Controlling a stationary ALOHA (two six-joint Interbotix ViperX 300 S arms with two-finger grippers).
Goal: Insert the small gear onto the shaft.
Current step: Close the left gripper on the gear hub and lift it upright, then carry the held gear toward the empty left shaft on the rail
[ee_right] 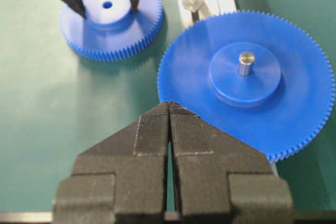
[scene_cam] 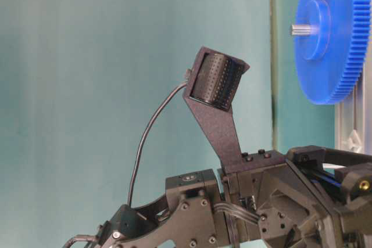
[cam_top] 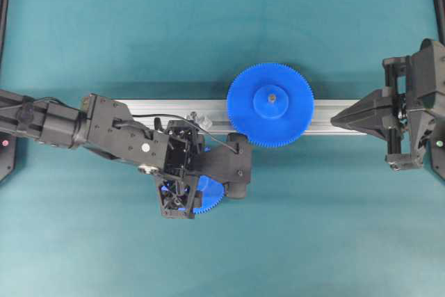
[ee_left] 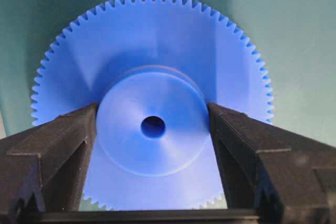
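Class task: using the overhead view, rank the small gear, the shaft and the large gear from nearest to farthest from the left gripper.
1. The small gear: at the left gripper, its raised hub between the fingers, on the mat below the rail.
2. The shaft: on the rail, just above the gripper.
3. The large gear: farther right along the rail, on its own pin.
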